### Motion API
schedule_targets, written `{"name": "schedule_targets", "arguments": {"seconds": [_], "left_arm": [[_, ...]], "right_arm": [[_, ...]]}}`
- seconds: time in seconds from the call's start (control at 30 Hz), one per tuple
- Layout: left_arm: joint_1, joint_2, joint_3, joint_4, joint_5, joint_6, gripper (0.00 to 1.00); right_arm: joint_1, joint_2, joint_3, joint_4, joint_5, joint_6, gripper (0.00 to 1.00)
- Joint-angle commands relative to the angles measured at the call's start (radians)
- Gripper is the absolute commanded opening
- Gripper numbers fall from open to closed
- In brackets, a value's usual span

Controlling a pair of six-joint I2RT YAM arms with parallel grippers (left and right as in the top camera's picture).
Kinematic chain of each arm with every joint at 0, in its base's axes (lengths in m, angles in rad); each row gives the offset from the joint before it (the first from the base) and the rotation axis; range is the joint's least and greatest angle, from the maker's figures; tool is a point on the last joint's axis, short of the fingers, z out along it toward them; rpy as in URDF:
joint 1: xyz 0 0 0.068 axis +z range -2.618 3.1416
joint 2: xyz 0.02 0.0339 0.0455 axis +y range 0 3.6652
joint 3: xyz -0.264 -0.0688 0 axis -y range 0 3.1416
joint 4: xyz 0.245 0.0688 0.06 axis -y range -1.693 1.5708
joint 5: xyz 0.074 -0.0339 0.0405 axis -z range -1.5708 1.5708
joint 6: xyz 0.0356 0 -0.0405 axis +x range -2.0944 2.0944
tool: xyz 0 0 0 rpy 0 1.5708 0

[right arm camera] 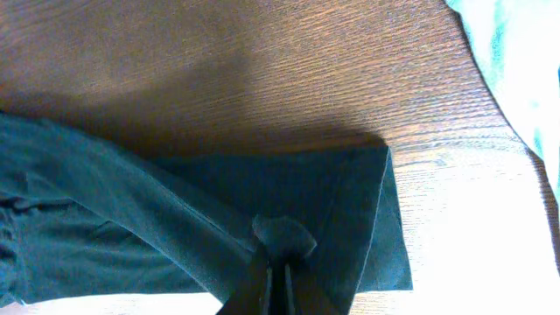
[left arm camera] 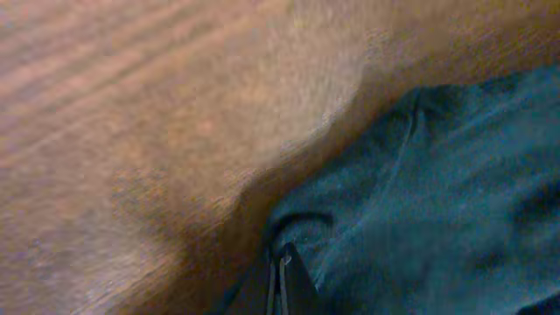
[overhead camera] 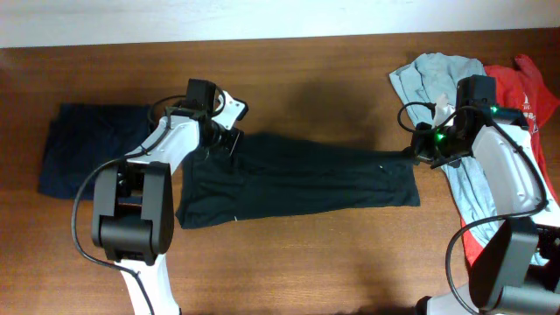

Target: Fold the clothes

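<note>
black garment (overhead camera: 297, 179): lies mid-counter as a long band running left to right, with the wider end on the left and its near hem closest to the counter's near edge.
black garment, look: plain and very dark, reading dark teal-black in the wrist views. Soft, with shallow creases along its length. The right end is folded flat with a straight edge, and there is a small white mark (overhead camera: 379, 164) near that end.
counter (overhead camera: 306, 262): brown wood grain.
left fingers (overhead camera: 229, 140): clenched on the garment's far-left corner. In the left wrist view the fingertips (left arm camera: 289, 284) are pressed together at the cloth edge.
right fingers (overhead camera: 417, 156): clenched on the garment's far-right corner. The right wrist view shows a small pucker of black cloth pinched at the fingertips (right arm camera: 254, 289).
navy garment (overhead camera: 83, 149): lies flat by the left edge, just beside the black one. Cannot tell if they touch.
blue-grey garment (overhead camera: 433, 74): crumpled near the far-right corner, with a strip trailing toward the near edge under the right arm.
red garment (overhead camera: 525, 87): against the right edge, partly under the blue-grey one.
</note>
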Motion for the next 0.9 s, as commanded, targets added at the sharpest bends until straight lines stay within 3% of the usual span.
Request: {"name": "schedule_targets", "arguments": {"seconds": [0.0, 0.13, 0.37, 0.47, 0.53, 0.77, 0.87], "left_arm": [[0.009, -0.029, 0.095, -0.036, -0.008, -0.02, 0.01], [0.009, -0.077, 0.145, -0.116, -0.007, -0.02, 0.01], [0.006, -0.08, 0.14, -0.426, -0.007, -0.02, 0.06], [0.006, -0.079, 0.137, -0.507, -0.007, -0.02, 0.26], [0.006, -0.079, 0.137, -0.515, -0.008, -0.019, 0.29], [0.007, -0.08, 0.138, -0.412, -0.068, -0.02, 0.27], [0.006, -0.088, 0.172, -0.439, -0.063, -0.021, 0.14]], "right_arm": [[-0.004, -0.016, 0.005, 0.002, 0.016, 0.0, 0.05], [-0.004, -0.016, 0.005, 0.0, 0.016, 0.0, 0.05], [-0.004, -0.016, 0.005, 0.0, 0.016, 0.0, 0.05], [-0.004, -0.016, 0.005, 0.0, 0.016, 0.0, 0.05], [-0.004, -0.016, 0.005, 0.0, 0.016, 0.0, 0.05], [-0.004, -0.016, 0.005, 0.0, 0.017, 0.0, 0.05], [-0.004, -0.016, 0.005, 0.0, 0.04, 0.0, 0.05]]}}
